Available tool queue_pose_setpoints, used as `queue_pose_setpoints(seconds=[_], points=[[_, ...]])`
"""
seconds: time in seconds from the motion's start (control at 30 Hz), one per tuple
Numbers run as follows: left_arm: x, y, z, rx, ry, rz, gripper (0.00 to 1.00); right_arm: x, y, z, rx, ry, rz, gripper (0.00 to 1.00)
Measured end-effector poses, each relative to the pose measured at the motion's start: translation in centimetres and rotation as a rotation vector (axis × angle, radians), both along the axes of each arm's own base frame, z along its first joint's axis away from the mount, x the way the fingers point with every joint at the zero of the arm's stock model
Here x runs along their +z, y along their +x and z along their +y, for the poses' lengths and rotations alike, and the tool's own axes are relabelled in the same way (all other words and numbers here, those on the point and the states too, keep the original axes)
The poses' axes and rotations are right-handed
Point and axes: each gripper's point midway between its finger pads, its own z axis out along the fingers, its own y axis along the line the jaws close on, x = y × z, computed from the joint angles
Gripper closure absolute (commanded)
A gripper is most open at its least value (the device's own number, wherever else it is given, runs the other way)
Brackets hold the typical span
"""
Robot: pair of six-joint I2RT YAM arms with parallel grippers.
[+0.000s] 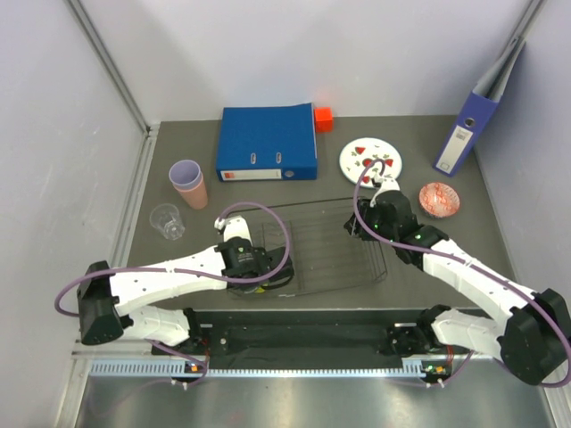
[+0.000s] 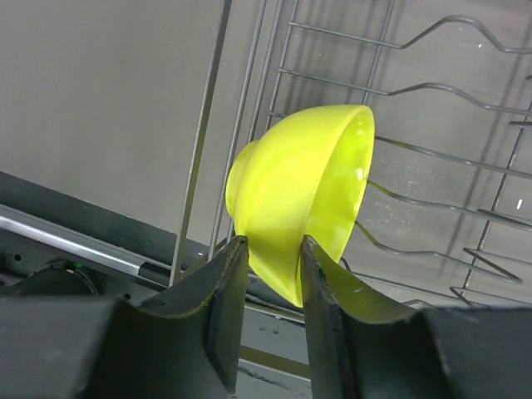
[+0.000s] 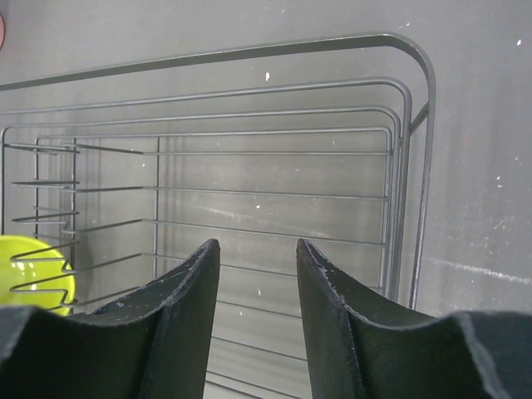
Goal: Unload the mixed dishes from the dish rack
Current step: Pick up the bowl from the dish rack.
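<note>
Left wrist view: the left claw (image 2: 266,253) is still open around the lower wall of the lime-yellow plastic bowl (image 2: 303,183), which stands on edge in the near-left corner of the dark wire dish rack (image 2: 416,87). The right claw (image 3: 258,258) hangs spread and empty over the rack's far end.

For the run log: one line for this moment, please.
left gripper: part open around wall of lime-yellow bowl, in dish rack | right gripper: open, empty, above rack

Flat at the back of a dark grey table (image 1: 419,152), white-labelled spine facing forward: a blue binder (image 1: 268,143). Just beside its far right corner, a small orange-red cube (image 1: 323,118). Well to its right, tilted against the white wall, a second blue binder (image 1: 477,116).
</note>
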Motion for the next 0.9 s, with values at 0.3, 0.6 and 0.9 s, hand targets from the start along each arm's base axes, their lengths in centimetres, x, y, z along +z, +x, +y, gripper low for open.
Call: queue_pose_setpoints(seconds=[0.3, 0.6, 0.9], points=[[-0.3, -0.3, 0.1, -0.01, 0.002, 0.013, 0.89, -0.3, 0.1, 0.2, 0.006, 0.002, 0.004, 0.58], [-0.9, -0.6, 1.2, -0.024, 0.085, 0.044, 1.0, -0.7, -0.1, 0.2, 0.009, 0.0, 0.011, 0.58], [-0.9, -0.4, 1.0, -0.037, 0.127, 0.053, 1.0, -0.7, -0.1, 0.2, 0.009, 0.0, 0.011, 0.58]])
